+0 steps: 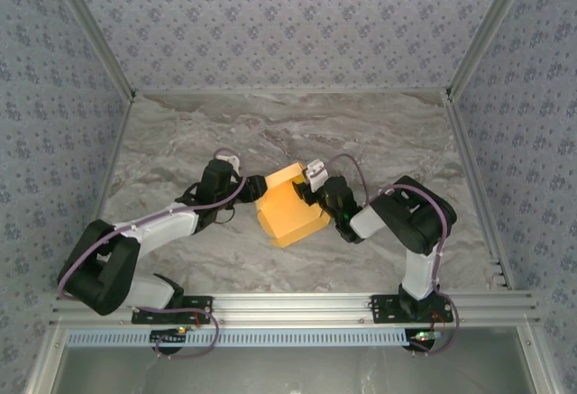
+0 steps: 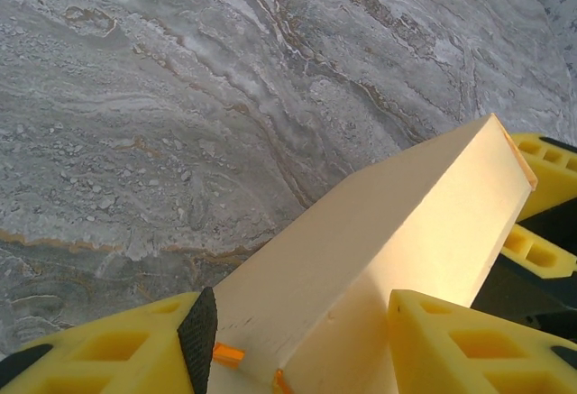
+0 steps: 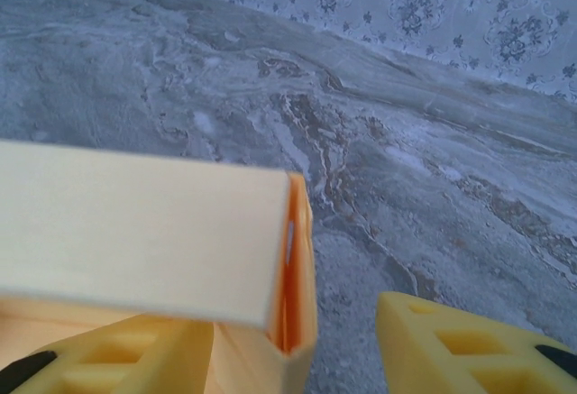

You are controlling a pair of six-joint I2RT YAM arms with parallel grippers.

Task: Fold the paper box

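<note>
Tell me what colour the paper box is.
The paper box is plain orange-yellow, clearest in the top view.

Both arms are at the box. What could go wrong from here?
1. The right end effector stands open, one finger clear of the paper box; closing off-line could crease the wall rather than fold it.
2. The left end effector appears clamped across a hollow section of thin card; more squeeze may crush it.
3. The arms sit on opposite sides; an uneven push could skid the box over the table.

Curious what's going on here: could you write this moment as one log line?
paper box: between both grippers | left gripper: clamped on it | right gripper: open, astride one wall
</note>
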